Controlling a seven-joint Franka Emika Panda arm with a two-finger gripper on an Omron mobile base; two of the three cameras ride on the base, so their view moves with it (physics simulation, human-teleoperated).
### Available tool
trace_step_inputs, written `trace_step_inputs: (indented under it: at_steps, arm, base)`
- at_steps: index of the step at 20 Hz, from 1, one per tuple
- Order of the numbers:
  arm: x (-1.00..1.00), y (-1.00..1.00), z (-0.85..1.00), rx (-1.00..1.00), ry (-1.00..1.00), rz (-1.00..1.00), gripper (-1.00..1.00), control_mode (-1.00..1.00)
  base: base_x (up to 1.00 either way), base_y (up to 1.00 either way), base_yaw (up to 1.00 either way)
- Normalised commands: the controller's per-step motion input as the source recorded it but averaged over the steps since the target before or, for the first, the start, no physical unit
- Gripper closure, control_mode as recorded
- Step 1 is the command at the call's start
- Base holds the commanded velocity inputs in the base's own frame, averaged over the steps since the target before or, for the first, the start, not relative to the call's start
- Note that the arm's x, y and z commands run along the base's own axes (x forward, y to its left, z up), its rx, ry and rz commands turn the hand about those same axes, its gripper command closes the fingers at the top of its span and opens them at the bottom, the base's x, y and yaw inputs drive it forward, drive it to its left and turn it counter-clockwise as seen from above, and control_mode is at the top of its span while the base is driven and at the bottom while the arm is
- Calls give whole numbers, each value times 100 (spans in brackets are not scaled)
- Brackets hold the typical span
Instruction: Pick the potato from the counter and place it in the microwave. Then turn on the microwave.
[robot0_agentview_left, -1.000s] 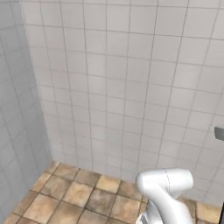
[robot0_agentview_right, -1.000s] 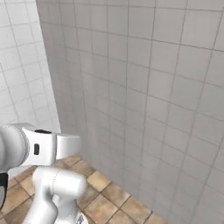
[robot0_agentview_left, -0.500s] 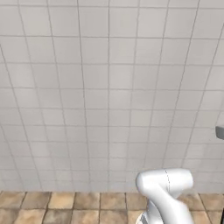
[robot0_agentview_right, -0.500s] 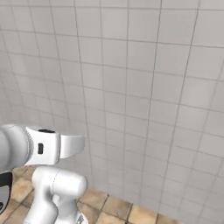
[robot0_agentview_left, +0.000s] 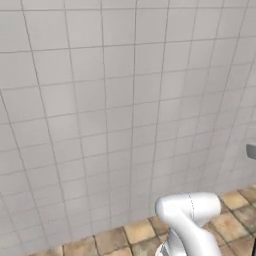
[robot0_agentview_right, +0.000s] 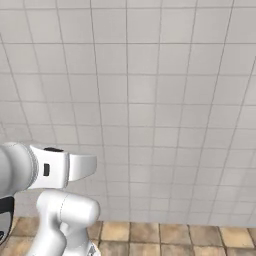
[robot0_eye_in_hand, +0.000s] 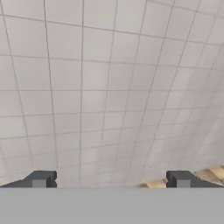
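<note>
- Gripper (robot0_eye_in_hand: 111, 179): released, jaws spread wide, nothing btwn fingertips (robot0_eye_in_hand: 41, 178); faces tiled wall (robot0_eye_in_hand: 109, 87).
- Tiled wall (robot0_agentview_left: 110, 110): pale grey, directly ahead of arm (robot0_agentview_left: 187, 220).
- Brown tile floor (robot0_agentview_right: 150, 235) at wall's foot.
- Potato, counter, microwave: location can't be told.

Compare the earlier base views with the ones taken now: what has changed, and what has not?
The whole picture has shifted: the wall corner seen a second ago has gone and the tiled wall now faces the cameras, so the base has turned, not the things. Nothing was taken hold of or let go. The arm keeps its pose; the gripper stays open and empty.
</note>
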Motion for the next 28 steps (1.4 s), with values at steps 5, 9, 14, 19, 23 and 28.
trace_step_inputs:
  at_steps: [5,9,14,19,23,28]
  arm:
    - [0,0,0,0,0,0,-100,100]
    - [0,0,0,0,0,0,-100,100]
    - [0,0,0,0,0,0,-100,100]
    - [0,0,0,0,0,0,-100,100]
    - [0,0,0,0,0,0,-100,100]
    - [0,0,0,0,0,0,-100,100]
  base:
    - [23,-49,-60]
    - [42,-40,-60]
    - [46,-36,-58]
    - [42,-34,-59]
    - [48,-25,-59]
    - [34,-27,-56]
